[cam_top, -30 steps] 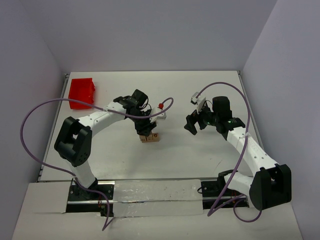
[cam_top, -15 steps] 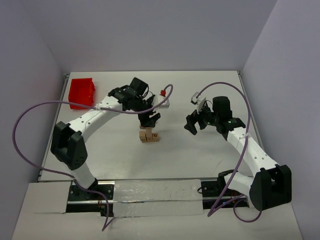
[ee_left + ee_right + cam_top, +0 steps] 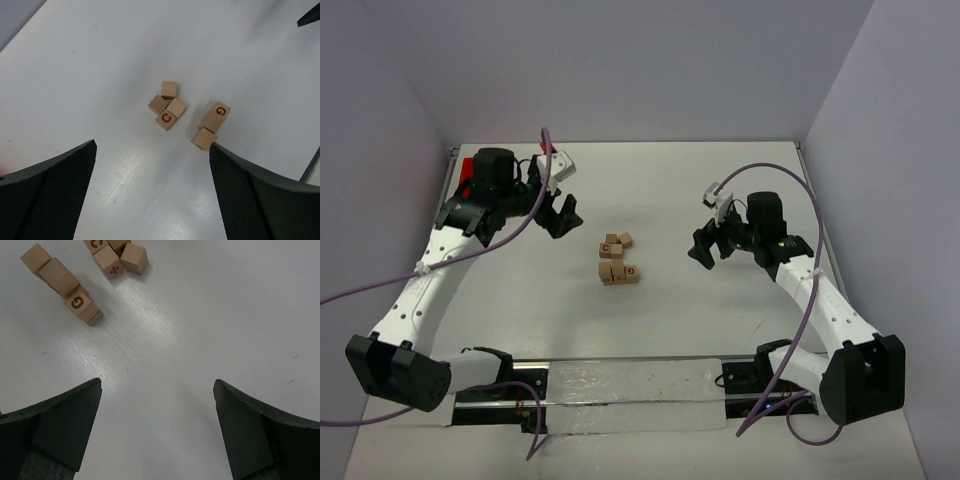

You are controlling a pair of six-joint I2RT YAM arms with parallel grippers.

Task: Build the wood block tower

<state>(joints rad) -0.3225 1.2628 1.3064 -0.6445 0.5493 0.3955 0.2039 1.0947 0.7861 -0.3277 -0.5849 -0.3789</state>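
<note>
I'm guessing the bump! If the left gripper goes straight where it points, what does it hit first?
Probably the wooden cubes with the C, ahead of the left gripper. It tilts down, so it might touch the table first; depth is unclear.

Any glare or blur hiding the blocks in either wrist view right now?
Left wrist: soft glare on the table below the blocks, letters C and G sharp. Right wrist: faint sheen beside them, edges crisp. Top external: even light, blocks tiny, letters barely legible.
</note>
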